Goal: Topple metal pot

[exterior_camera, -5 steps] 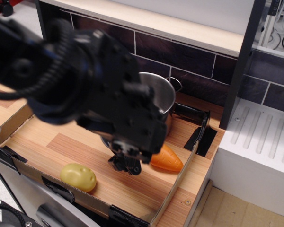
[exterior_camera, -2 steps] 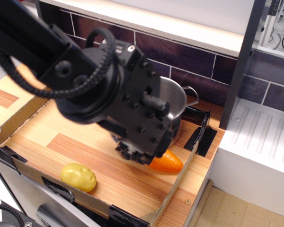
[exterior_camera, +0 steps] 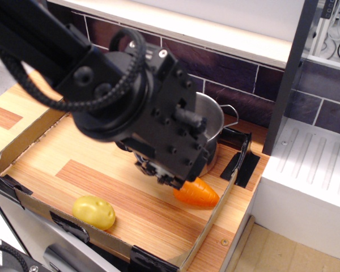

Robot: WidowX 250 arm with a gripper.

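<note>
No legible text, labels, brands, numbers or signs on any surface in view

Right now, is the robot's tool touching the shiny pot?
Cannot tell. In the only view, the arm's black body covers where the tool meets the metal pot, so no contact or gap shows.
</note>
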